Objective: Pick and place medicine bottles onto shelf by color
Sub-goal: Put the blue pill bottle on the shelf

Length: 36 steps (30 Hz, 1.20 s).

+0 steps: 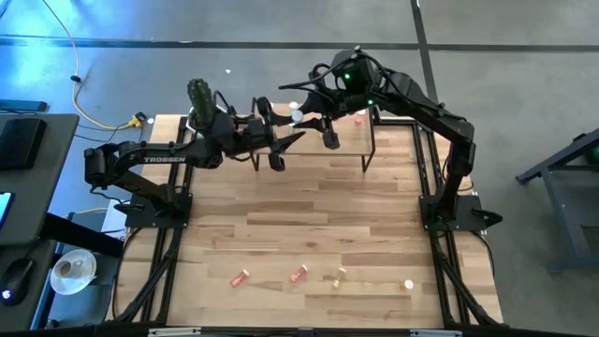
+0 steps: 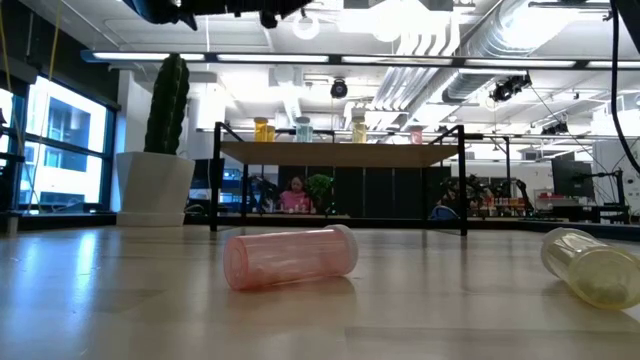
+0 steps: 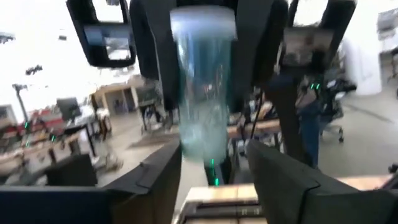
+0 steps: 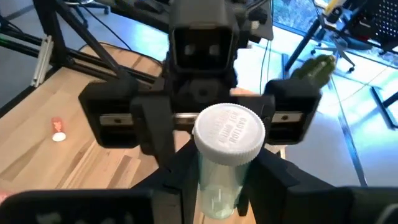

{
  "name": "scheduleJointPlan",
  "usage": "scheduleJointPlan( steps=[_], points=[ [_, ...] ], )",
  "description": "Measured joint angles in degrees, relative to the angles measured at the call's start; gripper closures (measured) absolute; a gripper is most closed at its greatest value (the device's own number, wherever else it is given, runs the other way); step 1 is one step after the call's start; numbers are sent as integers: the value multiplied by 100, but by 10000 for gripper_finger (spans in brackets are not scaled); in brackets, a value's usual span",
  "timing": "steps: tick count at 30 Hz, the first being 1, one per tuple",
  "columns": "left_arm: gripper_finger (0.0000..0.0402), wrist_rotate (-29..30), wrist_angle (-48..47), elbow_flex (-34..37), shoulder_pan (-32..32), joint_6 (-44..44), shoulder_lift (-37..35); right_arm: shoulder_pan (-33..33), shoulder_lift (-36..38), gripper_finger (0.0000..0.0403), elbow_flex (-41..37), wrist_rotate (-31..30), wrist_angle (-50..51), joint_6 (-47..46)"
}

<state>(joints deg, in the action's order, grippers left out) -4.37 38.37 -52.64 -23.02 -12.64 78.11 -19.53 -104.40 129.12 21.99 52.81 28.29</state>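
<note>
A pale green medicine bottle (image 4: 219, 186) with a white cap (image 4: 230, 132) hangs in the air over the table's far side, beside the shelf (image 2: 340, 155). My right gripper (image 4: 227, 180), also in the high view (image 1: 311, 120), is shut on it. My left gripper (image 1: 283, 142) faces it from the left. Its open fingers (image 3: 155, 180) stand on either side of the bottle's (image 3: 204, 106) end without touching it. Several bottles (image 2: 303, 128) stand on the shelf top. My right gripper pinches the bottle's clear body (image 4: 214, 196) between its two fingers. It comes from the table's right side and slants a little downward. The capped end (image 4: 230, 132) sticks up above the fingers. The bottle is lifted clear of the table and the shelf.
Loose bottles lie near the table's front edge: a red-pink one (image 1: 241, 277), a pink one (image 1: 299, 273) and a yellow one (image 1: 338, 276). A white cap (image 1: 408, 284) lies to their right. A potted cactus (image 1: 199, 98) stands at the far left corner.
</note>
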Motion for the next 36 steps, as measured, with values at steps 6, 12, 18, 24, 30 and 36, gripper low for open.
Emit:
scheduleJointPlan(
  steps=[6, 12, 18, 24, 30, 36],
  points=[
    [186, 375, -803, 2, 4, 1, -34, 2, 2, 302, 0, -361, 226, -387],
    [177, 373, -1823, 7, 17, 2, -270, 2, 2, 302, 0, -533, 856, -804],
    [177, 376, -2830, 7, 15, -2, -738, 7, -97, 302, -98, -534, 1283, -1241],
    [177, 375, -3747, 7, -10, -2, -1373, 62, -144, 302, -900, -528, 874, -1583],
    [177, 356, -4502, 4, -35, 192, -1875, 270, -140, 302, -1699, -507, 236, -1964],
    [177, -102, -5086, 4, -37, 476, -1971, 608, -141, 302, -2267, -491, -550, -2360]
  ],
)
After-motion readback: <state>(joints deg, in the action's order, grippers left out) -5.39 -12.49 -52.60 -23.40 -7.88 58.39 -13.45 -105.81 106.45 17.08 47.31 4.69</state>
